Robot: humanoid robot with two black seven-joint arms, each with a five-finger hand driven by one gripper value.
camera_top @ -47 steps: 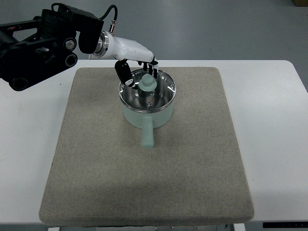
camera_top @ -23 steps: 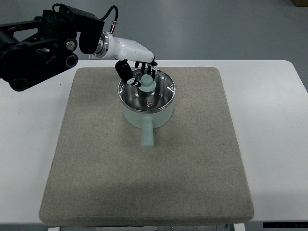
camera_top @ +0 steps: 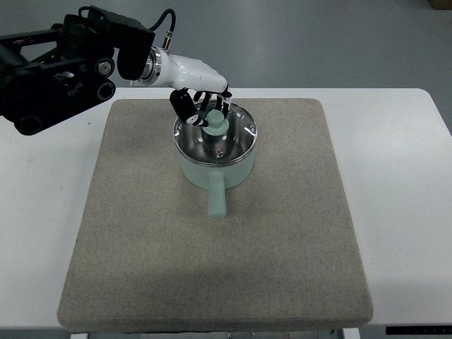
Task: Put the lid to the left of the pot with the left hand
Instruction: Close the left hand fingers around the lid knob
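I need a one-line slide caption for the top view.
Left hand grasps the knob of the lid on the mint pot, standing on a grey mat.

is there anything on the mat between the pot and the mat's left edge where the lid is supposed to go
No. In the top view, the stretch of mat left of the pot is bare. The lid sits on the pot, with the left hand at its knob.

Left arm (camera_top: 56, 70): black jointed links, looped black cable, silver wrist ring, white hand (camera_top: 201, 95), black fingers.
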